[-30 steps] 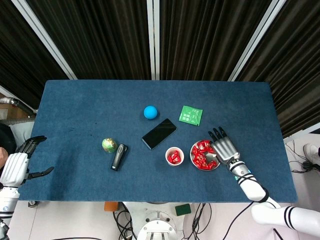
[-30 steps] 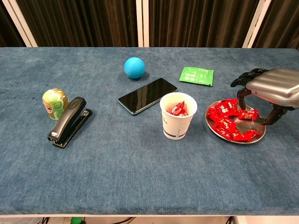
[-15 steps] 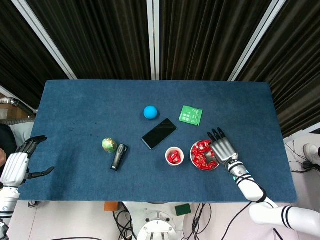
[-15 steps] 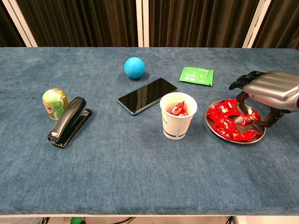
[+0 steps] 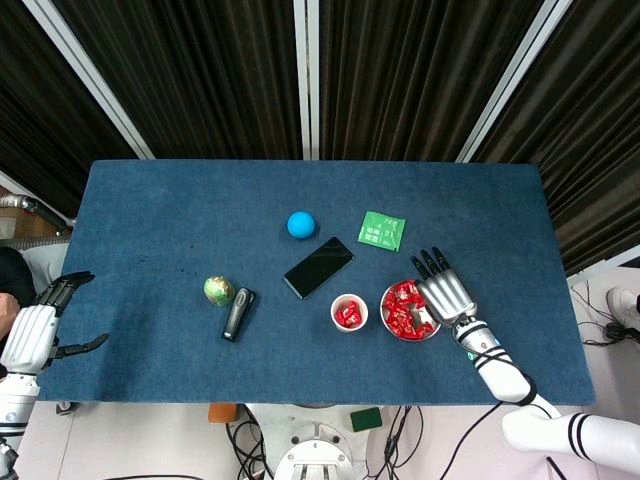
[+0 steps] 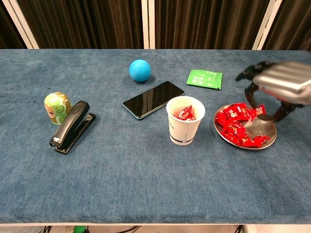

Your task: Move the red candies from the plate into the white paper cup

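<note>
- Lifting a candy off the plate [image 6: 268,131] looks like the step in hand: the right hand [image 6: 282,87] hangs above the plate's right side, and a red candy [image 6: 259,110] appears pinched between its dark fingertips [image 6: 249,90], just clear of the pile.
- From the head view the right hand [image 5: 444,293] covers the plate's right edge, so the pinch itself is hidden there; the chest view is the only evidence, and it is slightly blurred.
- Most of the red candies [image 6: 234,122] lie heaped on the left and front of the plate, with bare metal at the right.
- Just left of the plate stands the white paper cup [image 6: 185,120], upright, with a few red candies already inside.
- My judgement of the next move: carry the pinched candy leftward over the cup's mouth and release it there without nudging the light cup.
- Off the tabletop's left edge, the left hand [image 5: 35,330] waits with fingers apart, holding nothing.
</note>
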